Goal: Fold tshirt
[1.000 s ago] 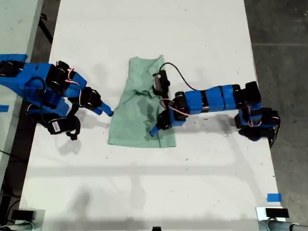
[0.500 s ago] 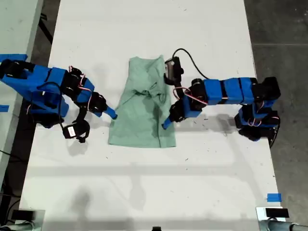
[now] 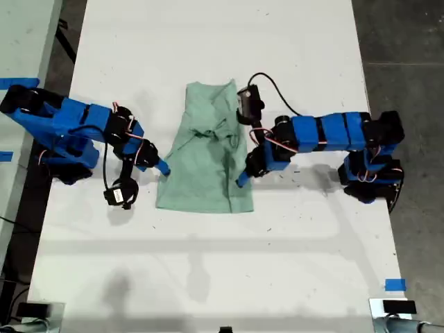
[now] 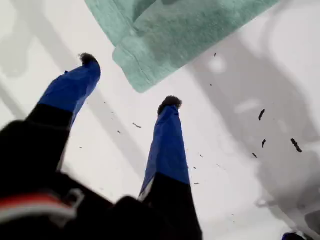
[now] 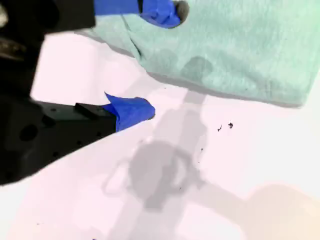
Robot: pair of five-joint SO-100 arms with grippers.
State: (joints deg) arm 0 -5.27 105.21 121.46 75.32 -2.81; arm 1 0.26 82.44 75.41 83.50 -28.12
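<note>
The pale mint-green tshirt (image 3: 205, 156) lies folded into a long strip in the middle of the white table. My first gripper (image 3: 158, 165) belongs to the arm at the exterior view's left and stands open just off the cloth's edge. In the first wrist view a hemmed corner of the tshirt (image 4: 190, 30) lies just ahead of the first gripper (image 4: 129, 81), untouched. My second gripper (image 3: 242, 177), on the arm at the exterior view's right, is open at the opposite edge. In the second wrist view the second gripper (image 5: 161, 60) has one finger over the tshirt (image 5: 240, 50) and the other over bare table.
The white table (image 3: 208, 277) extends well beyond the cloth toward the exterior view's top and bottom. A blue tape mark (image 3: 394, 284) sits near the exterior view's lower right corner. Dark floor borders the table on the exterior view's right. A black cable (image 3: 272, 87) loops above the second arm.
My first gripper has reached rightward in the exterior view to the cloth's edge. My second gripper has drawn back from over the tshirt to its edge, then stayed almost still.
</note>
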